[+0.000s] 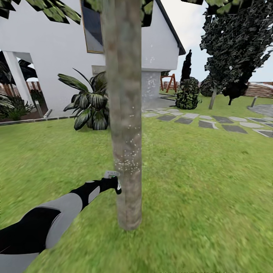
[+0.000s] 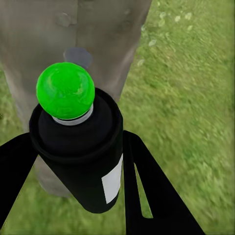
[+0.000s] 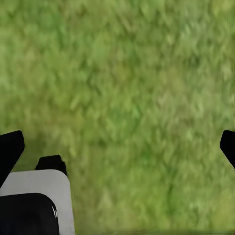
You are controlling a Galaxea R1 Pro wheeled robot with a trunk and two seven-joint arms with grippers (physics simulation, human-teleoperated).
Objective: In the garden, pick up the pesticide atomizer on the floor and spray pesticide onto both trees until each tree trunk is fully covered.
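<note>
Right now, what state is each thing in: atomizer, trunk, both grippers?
Atomizer: gripped in the left gripper, top now green, pointed at the trunk.
Trunk: upright, white specks scattered on the bark.
Left gripper: shut on the atomizer, close beside the trunk.
Right gripper: open, holding nothing, over grass.

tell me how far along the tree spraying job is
Pickup looks done: the left gripper holds the pesticide atomizer, its top showing green. In hand: it points at the tree trunk, which carries scattered white specks mid-height. Left: full coverage of this trunk, then the second tree.
</note>
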